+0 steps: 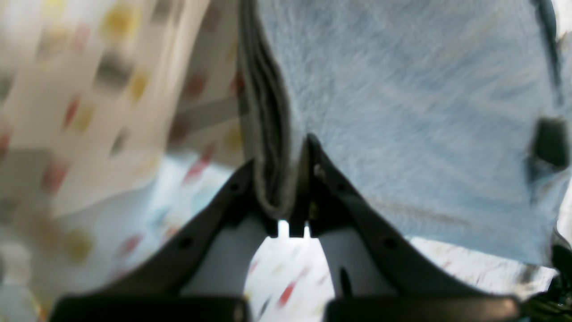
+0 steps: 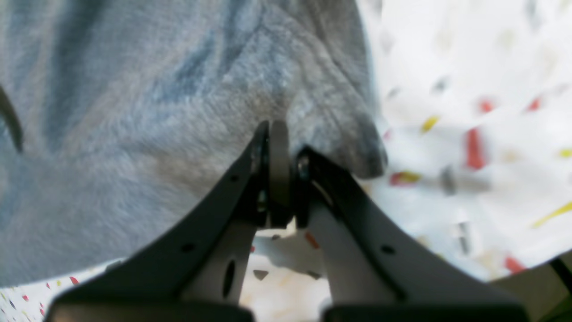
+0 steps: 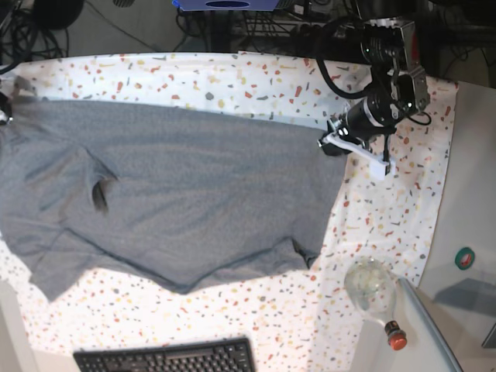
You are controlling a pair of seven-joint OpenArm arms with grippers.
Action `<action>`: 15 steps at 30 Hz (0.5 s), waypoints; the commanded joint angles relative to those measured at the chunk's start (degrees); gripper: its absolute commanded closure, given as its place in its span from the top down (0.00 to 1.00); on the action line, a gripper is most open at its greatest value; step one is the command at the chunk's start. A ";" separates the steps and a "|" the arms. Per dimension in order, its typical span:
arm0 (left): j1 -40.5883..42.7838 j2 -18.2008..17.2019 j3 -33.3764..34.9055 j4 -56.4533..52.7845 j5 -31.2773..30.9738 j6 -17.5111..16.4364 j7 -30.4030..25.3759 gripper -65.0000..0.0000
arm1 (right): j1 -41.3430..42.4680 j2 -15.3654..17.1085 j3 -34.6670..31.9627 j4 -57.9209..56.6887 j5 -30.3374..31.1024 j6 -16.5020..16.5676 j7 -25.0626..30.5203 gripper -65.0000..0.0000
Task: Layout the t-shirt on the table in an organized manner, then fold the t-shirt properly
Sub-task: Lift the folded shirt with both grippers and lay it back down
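Note:
The heather-grey t-shirt lies spread wide across the speckled table in the base view, with a dark crease near its left middle. At the shirt's right edge, my left gripper is shut on the fabric. Its wrist view shows the fingers pinching a folded edge of the t-shirt, lifted off the cloth. In the right wrist view my right gripper is shut on a bunched corner of the t-shirt. In the base view that corner sits at the far left edge, where the arm is almost out of frame.
A black keyboard lies at the table's front edge. A clear round bottle with a red cap rests at the front right. A plain grey side surface with a small green disc borders the right. Cables and equipment crowd the back.

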 commanded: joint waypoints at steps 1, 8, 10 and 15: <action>0.78 -0.43 -0.19 2.42 -0.82 -0.44 -0.92 0.00 | -0.39 1.84 0.48 1.38 1.01 0.80 1.71 0.00; 8.34 -0.52 -5.73 6.03 -0.73 -0.44 -2.94 0.00 | -3.02 1.92 0.48 1.46 1.01 0.89 1.98 0.00; 9.48 -0.52 -7.05 5.76 -0.73 -0.44 -2.94 0.00 | -3.64 1.57 0.48 1.46 1.01 0.89 1.98 0.00; 11.41 -0.61 -8.19 5.76 -0.65 -0.61 -2.94 0.00 | -4.96 1.40 0.48 1.46 1.01 0.98 1.98 0.00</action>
